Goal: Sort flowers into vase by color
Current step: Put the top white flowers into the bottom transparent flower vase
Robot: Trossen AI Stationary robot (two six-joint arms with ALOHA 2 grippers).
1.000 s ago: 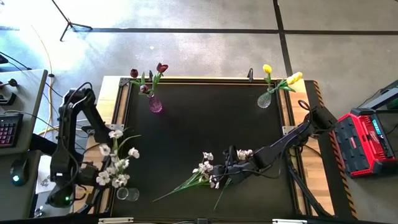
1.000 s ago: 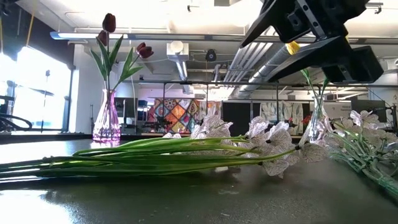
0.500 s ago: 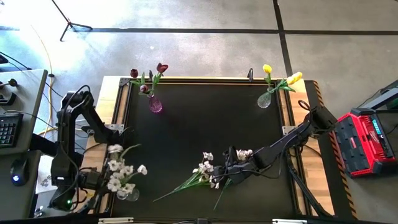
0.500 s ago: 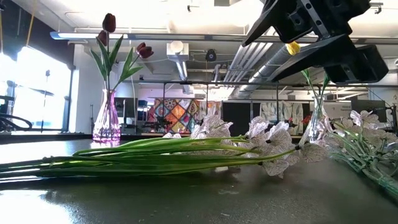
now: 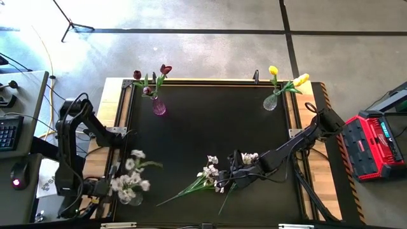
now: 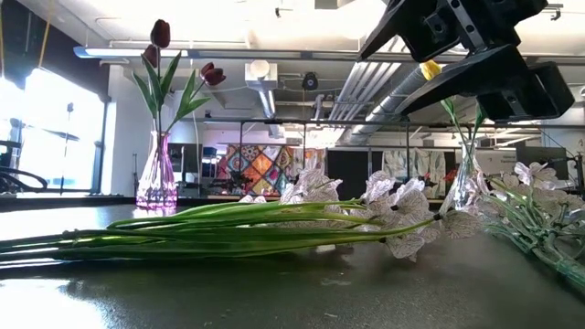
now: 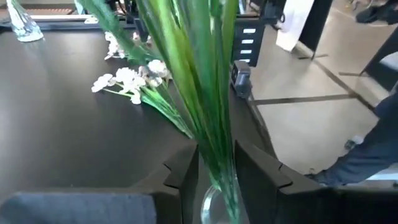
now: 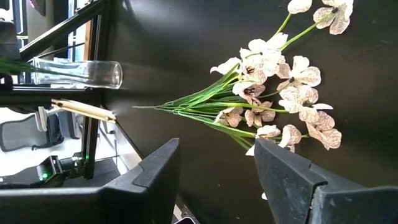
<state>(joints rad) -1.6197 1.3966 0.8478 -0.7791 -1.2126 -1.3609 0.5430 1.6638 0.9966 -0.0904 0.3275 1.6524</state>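
My left gripper (image 5: pixel 107 188) (image 7: pixel 214 155) is at the near left corner, shut on a spray of small white blossoms (image 5: pixel 130 179) over a small clear vase (image 5: pixel 135 200) (image 8: pixel 74 73). My right gripper (image 5: pixel 231 170) (image 8: pixel 217 180) hangs open above more white sprays (image 5: pixel 212 175) (image 8: pixel 273 81) (image 6: pixel 274 228), which lie flat on the black table. Three dark maroon tulips (image 5: pixel 152 75) stand in a pink vase (image 5: pixel 158 107) at the far left. Two yellow tulips (image 5: pixel 287 79) stand in a clear vase (image 5: pixel 270 102) at the far right. My left gripper pinches the spray's bundle of green stems (image 7: pixel 210 127) between its two fingers. The fingers come from the table's left side and lie across the stems. The spray stands roughly upright, blossoms above the fingers. The stems' lower ends reach into the clear vase's mouth (image 7: pixel 214 205).
A red and black case (image 5: pixel 375 143) stands off the table's right edge. A keyboard and a mouse (image 5: pixel 16 181) lie on a side desk at the left. The middle of the black table (image 5: pixel 210 127) is bare. One more white spray (image 6: pixel 539 224) lies at the right in the low view.
My left gripper has gone toward the table's near edge and down with the white spray. The spray has come from beside the clear vase to over it, and its stem ends now stand in the vase's mouth.
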